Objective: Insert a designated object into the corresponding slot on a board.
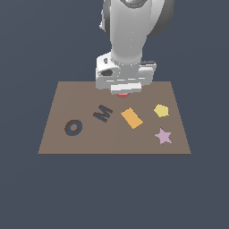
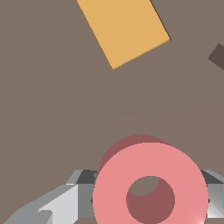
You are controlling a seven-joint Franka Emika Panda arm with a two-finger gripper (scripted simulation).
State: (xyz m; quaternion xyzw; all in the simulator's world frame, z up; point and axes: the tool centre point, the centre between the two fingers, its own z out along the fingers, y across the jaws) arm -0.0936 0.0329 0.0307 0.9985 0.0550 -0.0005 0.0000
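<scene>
The salmon-red ring piece sits between my gripper's fingers, which press against its two sides. In the exterior view only a sliver of the ring shows under my gripper, low over the far middle of the brown board. I cannot tell whether the ring rests on the board or is just off it. The dark O-shaped slot lies near the board's front, on the exterior view's left, well away from the gripper.
A dark M-shaped recess lies between the gripper and the O slot. An orange rectangle, a yellow pentagon and a pink star lie on the board toward the exterior view's right.
</scene>
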